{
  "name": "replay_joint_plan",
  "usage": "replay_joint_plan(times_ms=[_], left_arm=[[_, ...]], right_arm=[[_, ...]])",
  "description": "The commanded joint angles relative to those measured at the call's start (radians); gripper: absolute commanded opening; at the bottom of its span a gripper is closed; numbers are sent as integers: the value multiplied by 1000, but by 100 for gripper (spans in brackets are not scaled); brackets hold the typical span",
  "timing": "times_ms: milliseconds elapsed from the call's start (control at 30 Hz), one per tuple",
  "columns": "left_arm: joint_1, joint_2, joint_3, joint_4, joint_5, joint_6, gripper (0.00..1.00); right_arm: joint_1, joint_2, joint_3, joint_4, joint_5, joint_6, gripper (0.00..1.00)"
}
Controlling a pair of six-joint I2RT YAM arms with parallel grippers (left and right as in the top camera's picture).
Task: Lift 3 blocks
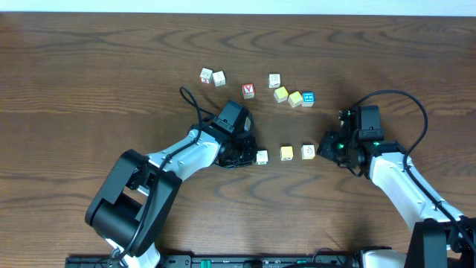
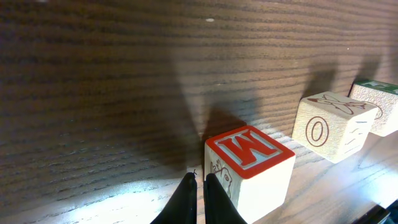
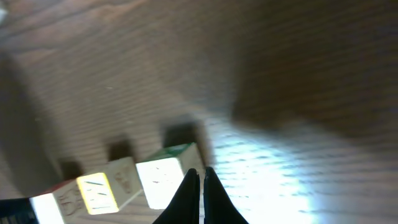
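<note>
Plainly, the three blocks sit in a short row on the desk (image 1: 89,67), and the row's long axis runs from one tool to the other. At one end the left tool (image 1: 249,155), closed on nothing, stands just beside the left block (image 1: 262,157). The middle block (image 1: 287,153) follows. The right tool (image 1: 326,147), likewise closed and empty, stands just beside the right block (image 1: 308,152). Each arm is nearest its own end, so a squeeze from both ends looks likely.

Overhead shot's evenly lit and sharp, the counter (image 1: 89,74) a bit dim, shadows soft. Left wrist cam has a hot glare patch on the wood at 7 o'clock and hard shadows stretching toward 12. Right wrist cam is blurry all over, with the yellow block (image 3: 99,190) blown out at 8 o'clock and murk at 1.
</note>
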Motion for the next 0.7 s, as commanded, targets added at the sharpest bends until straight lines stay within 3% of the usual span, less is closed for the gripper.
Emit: replay_joint_plan(times_ms=[0,667], left_arm=[[0,2,-13,5,-12,-9,8],[0,2,-13,81,-13,-46,7]], right_arm=[[8,-1,-7,-18,101,10,3],[9,-1,-7,-48,77,55,3]])
